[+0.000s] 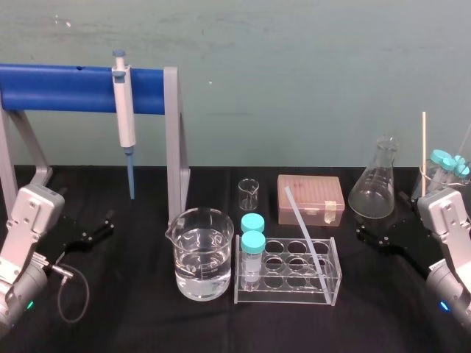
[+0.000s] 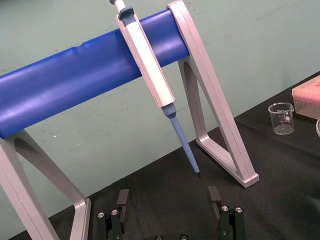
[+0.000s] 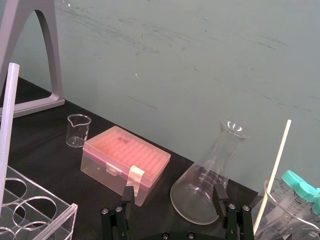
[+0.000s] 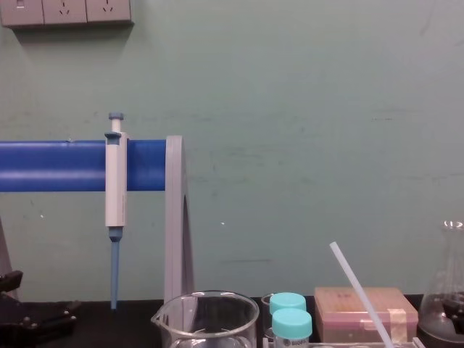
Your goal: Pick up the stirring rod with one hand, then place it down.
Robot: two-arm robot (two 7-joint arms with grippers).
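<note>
On the black table cover (image 1: pixel 147 323), head view: the stirring rod (image 1: pixel 303 228) leans aslant in the clear tube rack (image 1: pixel 335 283). Its lower end sits in a front well on the right side and its upper end points back toward the pink tip box (image 1: pixel 310 198). Two teal-capped tubes (image 1: pixel 252 246) stand at the rack's left end. A large beaker of water (image 1: pixel 202 254) is just left of the rack, with a small empty beaker (image 1: pixel 249 195) behind. A conical flask (image 1: pixel 377 184) stands right of the pink box. Farther right, a beaker of capped tubes (image 1: pixel 447 173) holds a thin cream stick (image 1: pixel 423 147). A pipette (image 1: pixel 125 110) hangs from the blue-bar stand (image 1: pixel 59 88). The left gripper (image 1: pixel 99 226) is low at the far left. The right gripper (image 1: pixel 379 229) is low at the right, just in front of the flask. Both are well apart from the rod.

Left wrist view: the left gripper's fingers are spread with nothing between them, aimed at the foot of the stand below the pipette tip.

Right wrist view: the right gripper's fingers are spread and empty, facing the pink box and the flask. The rod's upper part rises at the frame edge above the rack, and the cream stick stands in its beaker.

Chest view: the rod slants up in front of the pink box, its top end free. The flask is at the right edge.
</note>
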